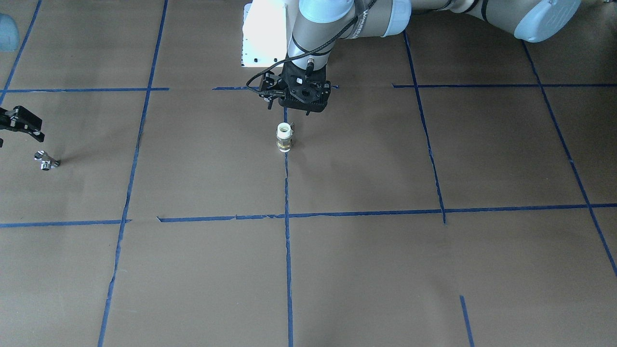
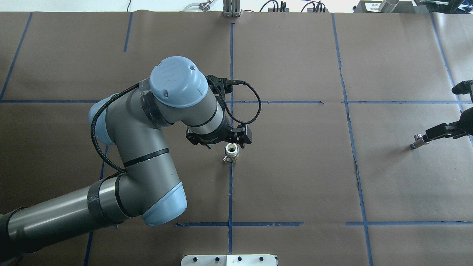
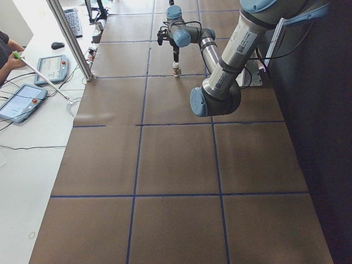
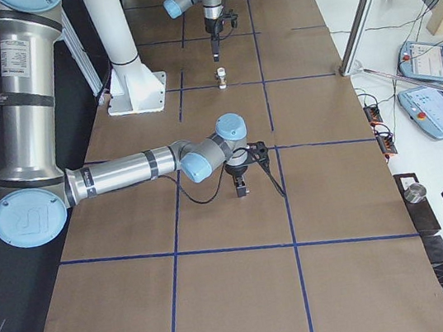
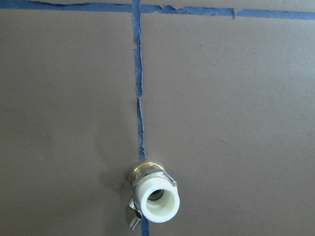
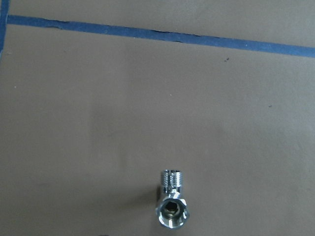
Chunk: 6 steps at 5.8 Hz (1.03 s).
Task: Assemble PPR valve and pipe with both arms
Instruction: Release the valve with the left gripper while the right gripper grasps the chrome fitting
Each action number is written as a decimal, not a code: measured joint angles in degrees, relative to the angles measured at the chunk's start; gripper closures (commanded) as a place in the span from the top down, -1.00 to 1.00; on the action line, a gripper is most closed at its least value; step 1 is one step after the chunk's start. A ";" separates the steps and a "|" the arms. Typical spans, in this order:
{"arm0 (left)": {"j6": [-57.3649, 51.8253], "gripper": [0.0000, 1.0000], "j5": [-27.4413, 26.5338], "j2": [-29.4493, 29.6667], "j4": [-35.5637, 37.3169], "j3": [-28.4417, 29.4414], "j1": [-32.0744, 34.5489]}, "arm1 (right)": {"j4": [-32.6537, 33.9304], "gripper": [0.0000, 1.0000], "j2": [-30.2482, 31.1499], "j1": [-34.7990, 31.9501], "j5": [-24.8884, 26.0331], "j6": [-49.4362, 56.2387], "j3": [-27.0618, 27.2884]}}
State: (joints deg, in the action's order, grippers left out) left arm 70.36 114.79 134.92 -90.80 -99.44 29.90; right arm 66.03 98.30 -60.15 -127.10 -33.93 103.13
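Note:
The PPR valve (image 2: 231,151), white ends with a brass band, stands upright on a blue tape line; it also shows in the front view (image 1: 284,137) and the left wrist view (image 5: 154,196). My left gripper (image 2: 218,142) hangs just beside and above it, jaws spread wide, holding nothing. The pipe (image 2: 417,141), a small shiny silver T fitting, lies on the paper at the table's right end; it also shows in the front view (image 1: 46,160) and the right wrist view (image 6: 172,206). My right gripper (image 2: 447,127) hovers close beside it, open and empty.
Brown paper with a grid of blue tape lines (image 2: 231,192) covers the table. A white mounting plate (image 1: 262,33) sits at the robot's base. An operator and tablets (image 3: 19,103) are on the side bench, with more tablets (image 4: 428,97).

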 measured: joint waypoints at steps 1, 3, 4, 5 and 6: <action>0.02 0.90 0.00 -0.06 -0.33 -0.03 0.08 | -0.25 0.86 -1.44 0.85 0.21 -0.33 -1.70; 1.61 0.90 0.00 -0.71 -2.52 -0.08 0.15 | -0.30 0.86 -3.07 1.54 0.15 -0.46 -4.79; 2.09 0.90 0.00 -1.69 -4.00 -0.11 0.15 | -0.29 0.79 -3.44 1.96 0.09 -0.50 -5.78; 2.26 0.90 -0.03 -2.25 -4.72 -0.27 0.16 | -0.29 -0.15 -3.59 2.53 0.09 -0.52 -6.36; 2.31 0.90 -0.04 -2.42 -4.93 -0.42 0.24 | -0.29 -0.85 -3.62 2.91 0.12 -0.52 -6.56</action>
State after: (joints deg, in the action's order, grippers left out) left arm 72.67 114.74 132.51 -95.73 -99.86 30.14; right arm 65.74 94.68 -57.24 -126.98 -34.45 96.57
